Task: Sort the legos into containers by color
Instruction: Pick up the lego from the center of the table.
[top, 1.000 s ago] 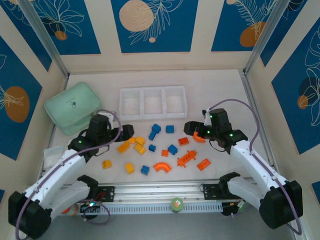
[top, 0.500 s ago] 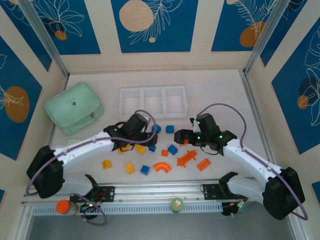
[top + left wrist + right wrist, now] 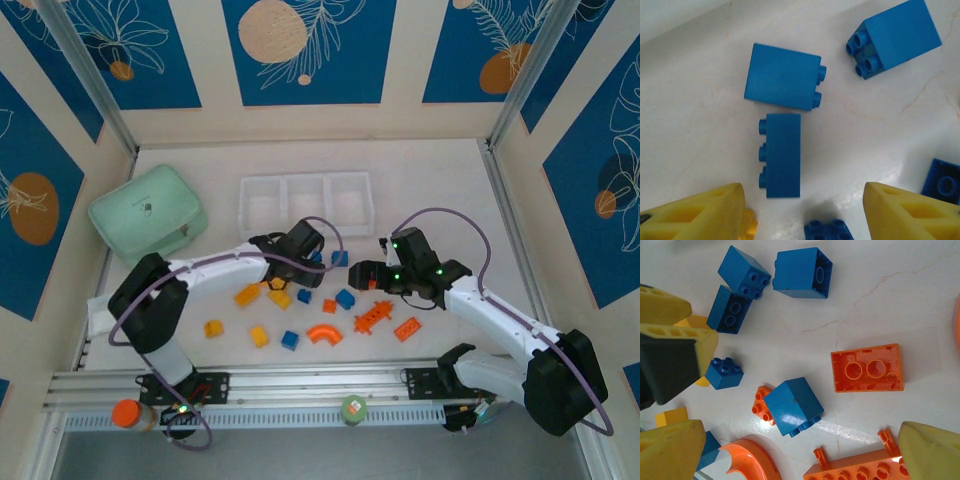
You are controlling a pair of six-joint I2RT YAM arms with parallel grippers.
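Observation:
The legos lie loose on the white table below the containers (image 3: 305, 200), a translucent three-compartment tray. My left gripper (image 3: 312, 266) (image 3: 804, 200) hangs open over blue legos. A long blue brick (image 3: 782, 155) lies just ahead of its fingertips, a small blue one (image 3: 825, 230) sits low between them, and nothing is gripped. Two more blue bricks (image 3: 783, 82) (image 3: 895, 37) lie farther out. My right gripper (image 3: 358, 272) (image 3: 802, 432) is wide open above a blue brick (image 3: 792, 405) that touches a small orange one (image 3: 760, 402).
A mint-green case (image 3: 148, 215) sits at the back left. Yellow bricks (image 3: 259, 335) lie left of the pile. An orange arch (image 3: 323, 333) (image 3: 747, 460), a long studded orange piece (image 3: 373, 320) (image 3: 855, 470) and an upturned orange brick (image 3: 867, 368) lie near the right gripper.
My left arm swung right, from the yellow bricks to the blue ones, and its jaws narrowed. My right gripper shifted left toward the middle of the pile, still wide open.

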